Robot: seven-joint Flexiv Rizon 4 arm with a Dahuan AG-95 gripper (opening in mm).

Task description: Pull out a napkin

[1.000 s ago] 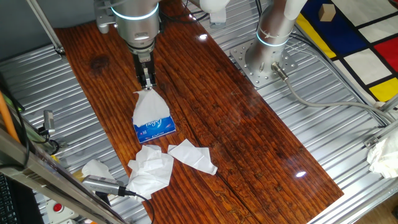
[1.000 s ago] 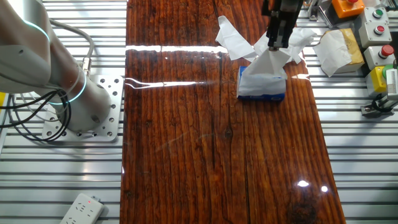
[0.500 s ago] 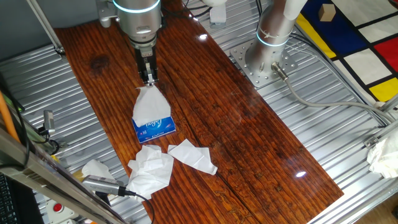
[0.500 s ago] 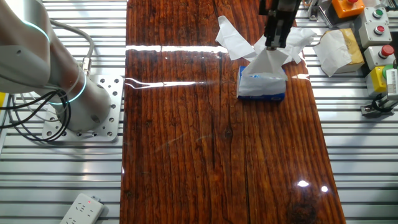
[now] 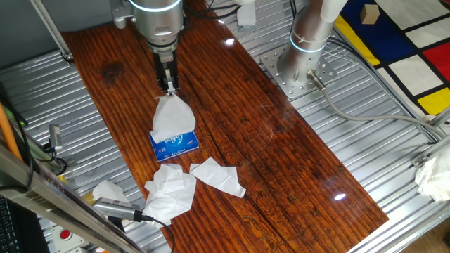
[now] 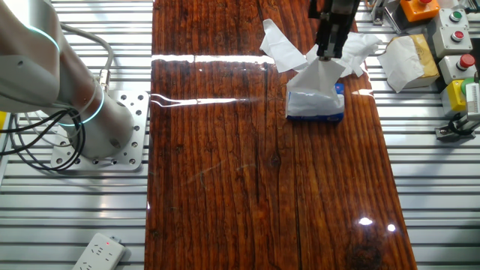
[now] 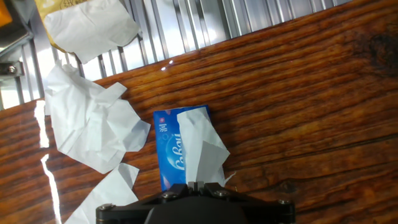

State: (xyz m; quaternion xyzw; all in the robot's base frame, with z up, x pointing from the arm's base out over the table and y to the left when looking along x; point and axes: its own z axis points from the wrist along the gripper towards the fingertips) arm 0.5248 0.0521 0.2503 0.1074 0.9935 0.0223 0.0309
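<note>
A white napkin rises in a cone out of the small blue tissue pack on the wooden table. My gripper is shut on the napkin's top tip, straight above the pack. The sheet hangs stretched between the fingers and the pack, its lower end still inside the pack's slot. The pack lies flat on the wood.
Loose crumpled tissues lie beside the pack. Another crumpled sheet rests on the metal bench near button boxes. A second arm's base stands off the board.
The gripper has risen a little with the napkin tip in it, drawing the sheet further up out of the pack. The pack has stayed in place.
</note>
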